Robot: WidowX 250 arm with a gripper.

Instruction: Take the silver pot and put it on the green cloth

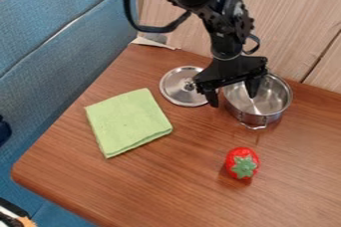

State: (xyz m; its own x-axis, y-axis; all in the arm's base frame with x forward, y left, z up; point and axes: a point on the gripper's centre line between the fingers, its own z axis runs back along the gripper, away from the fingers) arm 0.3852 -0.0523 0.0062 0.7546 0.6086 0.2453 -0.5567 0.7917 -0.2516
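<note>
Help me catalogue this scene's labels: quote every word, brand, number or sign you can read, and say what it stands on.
No readable text on the silver pot, metal lid, green cloth, strawberry or wooden table.
Robot arm: small pale marks, too small to tell whether they are lettering.

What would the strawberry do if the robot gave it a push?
The strawberry would probably roll, because its sides are round. It might curve or wobble, since it looks a bit longer than it is wide. Its shiny skin could be slippery too.
</note>
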